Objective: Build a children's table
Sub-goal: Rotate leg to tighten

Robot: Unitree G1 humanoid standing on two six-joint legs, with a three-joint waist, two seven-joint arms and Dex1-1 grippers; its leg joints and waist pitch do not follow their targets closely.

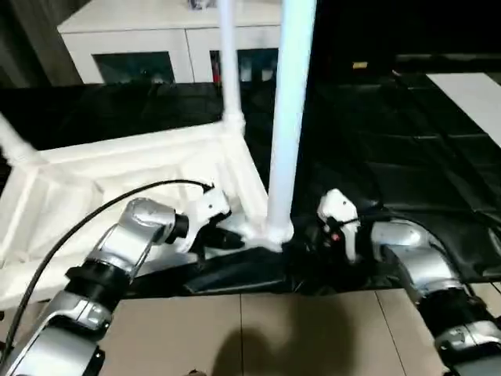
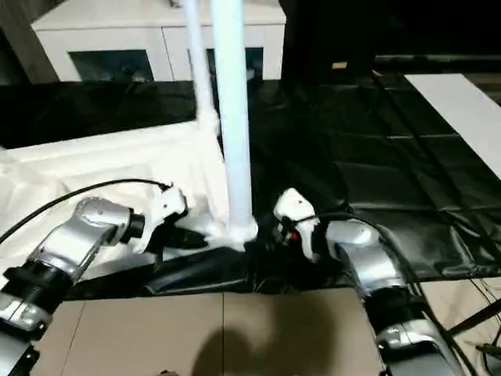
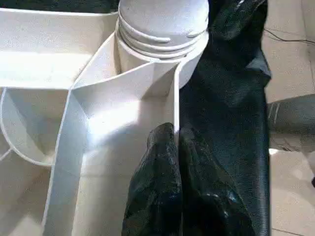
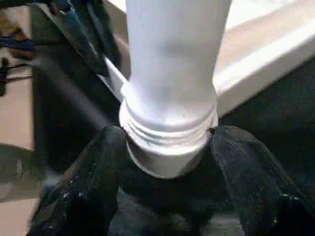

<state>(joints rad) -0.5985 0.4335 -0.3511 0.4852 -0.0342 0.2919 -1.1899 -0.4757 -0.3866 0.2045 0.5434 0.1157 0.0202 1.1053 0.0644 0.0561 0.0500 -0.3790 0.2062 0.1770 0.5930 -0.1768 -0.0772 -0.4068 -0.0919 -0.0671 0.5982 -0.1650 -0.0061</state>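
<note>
Black fingers (image 4: pixel 93 182) of the right gripper (image 4: pixel 170 147), spread apart, flank the leg (image 4: pixel 172 73) in its corner socket (image 3: pixel 162 44); left gripper (image 3: pixel 174 142) pinches the tabletop (image 1: pixel 117 168) rib.

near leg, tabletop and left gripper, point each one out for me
near leg (image 1: pixel 288 117), left eye view, mid shaft.
tabletop (image 1: pixel 141 153), left eye view, far rim.
left gripper (image 3: pixel 176 142), left wrist view, fingertips pinching a rib.
</note>
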